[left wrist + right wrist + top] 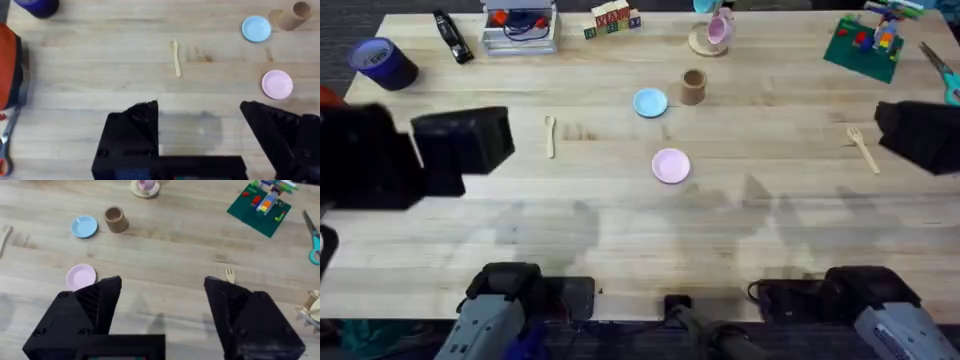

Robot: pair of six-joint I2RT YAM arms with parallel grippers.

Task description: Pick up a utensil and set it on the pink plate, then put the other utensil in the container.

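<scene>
- Our left gripper [200, 112] hangs above the table with its jaws spread wide and nothing between them; bare wood shows in the gap.
- Our right gripper [162, 292] is likewise wide open and empty, held over the right side of the table [620, 230].
- Just ahead of the left gripper lies the utensil [550, 135], flat on the wood and well to the left of the pink plate [670, 165], touching nothing.
- Its long axis runs away from the arms' bases toward the far edge, with the broad rounded end at the far tip and the handle toward us.
- Close by the right gripper lies the other utensil [863, 148], flat and slanted: the pronged end points to the far left, the handle trails to the near right. In the right wrist view only the prongs show past one finger.
- The container [693, 87] stands upright near the middle of the table, just right of the light-blue plate [650, 102] and beyond the pink plate.
- We judge that the first step is barely begun: both utensils lie untouched and the pink plate is bare.
- The next move, as we read it, calls for the left gripper to drop over the utensil with its jaws set across the handle, close, lift and carry it right to the pink plate.
</scene>
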